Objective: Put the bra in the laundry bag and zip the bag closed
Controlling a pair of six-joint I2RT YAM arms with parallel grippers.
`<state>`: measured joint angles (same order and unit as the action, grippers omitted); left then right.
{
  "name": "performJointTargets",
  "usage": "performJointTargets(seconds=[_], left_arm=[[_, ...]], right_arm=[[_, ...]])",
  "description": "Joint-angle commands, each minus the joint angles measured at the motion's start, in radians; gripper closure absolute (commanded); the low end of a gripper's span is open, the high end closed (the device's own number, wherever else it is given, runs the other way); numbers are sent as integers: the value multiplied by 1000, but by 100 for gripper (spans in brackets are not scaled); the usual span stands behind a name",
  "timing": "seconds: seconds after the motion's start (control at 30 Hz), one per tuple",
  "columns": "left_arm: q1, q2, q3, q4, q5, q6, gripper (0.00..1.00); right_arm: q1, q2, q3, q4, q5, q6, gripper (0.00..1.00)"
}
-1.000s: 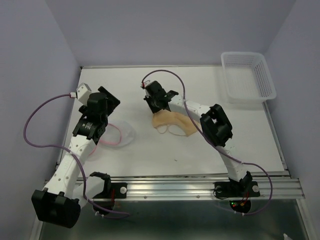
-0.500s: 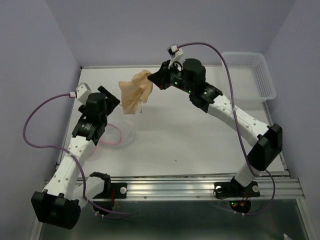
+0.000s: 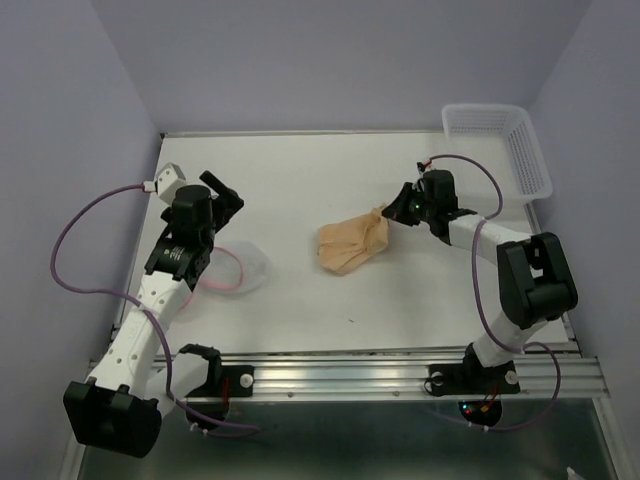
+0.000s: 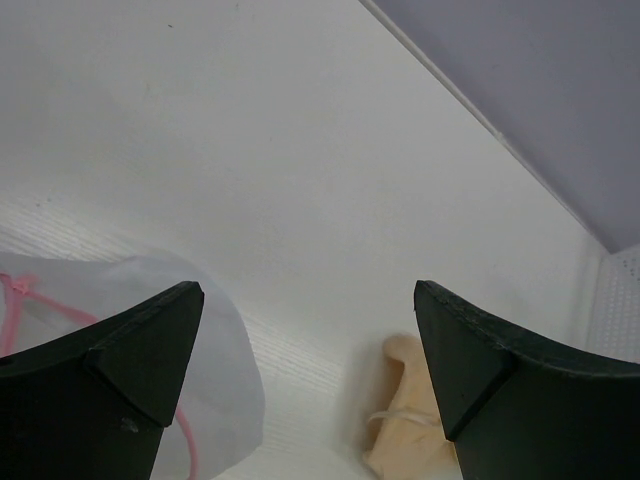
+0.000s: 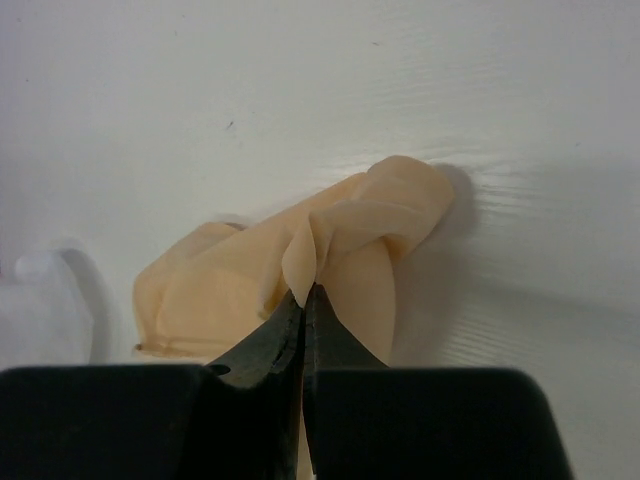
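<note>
The beige bra [image 3: 350,244] lies bunched on the white table, right of centre. My right gripper [image 3: 394,211] is at its right end, shut on a pinched fold of the bra [image 5: 330,245], jaws tight together. The laundry bag [image 3: 243,268], translucent white mesh with a pink zipper rim, lies flat at the left. My left gripper [image 3: 222,192] hovers high above and behind the bag, open and empty. The left wrist view shows the bag [image 4: 215,375] at lower left and the bra [image 4: 410,425] beyond, between the open fingers [image 4: 150,350].
A white plastic lattice basket [image 3: 495,150] stands at the back right corner; its edge also shows in the left wrist view [image 4: 618,300]. Purple cables loop off both arms. The table's back edge meets the lilac wall.
The right gripper lifted the bra off the table toward the back left, then carried it down and right; the bra now rests on the table again. The left arm barely moved.
</note>
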<state>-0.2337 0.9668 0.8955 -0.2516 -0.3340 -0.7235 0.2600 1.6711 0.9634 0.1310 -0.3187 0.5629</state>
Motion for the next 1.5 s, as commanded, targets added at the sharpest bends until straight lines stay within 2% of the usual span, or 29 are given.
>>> performJointTargets(seconds=[0.0,0.03,0.17,0.5,0.73,0.87,1.13,1.17,1.23,1.27,1.33,1.37,1.47], left_arm=[[2,15,-17,116,110,42,1],[-1,38,-17,133,169,53,1],[-38,122,-4,198,255,55,1],[-184,360,26,232,415,44,1],[-208,508,-21,371,579,39,1],[-210,614,-9,414,613,64,2],[-223,722,-1,497,722,87,10],[-225,737,-1,506,749,87,13],[-233,763,2,526,779,87,27],[-234,773,5,526,786,88,43],[-236,794,3,526,794,87,58],[-236,799,0,526,797,85,71],[-236,805,-9,538,802,78,82]], right_arm=[[10,-69,-11,91,-25,-73,99],[10,-77,-20,91,-19,-80,99],[10,-108,-45,87,-13,-123,99],[10,-172,-95,88,-2,-167,99],[10,-186,-127,88,12,-170,99],[10,-195,-134,88,15,-172,99],[10,-211,-137,87,27,-172,99],[10,-211,-138,85,29,-172,99],[10,-208,-140,82,38,-172,99],[10,-208,-141,81,41,-172,99],[10,-211,-147,81,46,-170,99],[10,-211,-149,81,46,-172,99],[10,-209,-150,78,32,-182,99]])
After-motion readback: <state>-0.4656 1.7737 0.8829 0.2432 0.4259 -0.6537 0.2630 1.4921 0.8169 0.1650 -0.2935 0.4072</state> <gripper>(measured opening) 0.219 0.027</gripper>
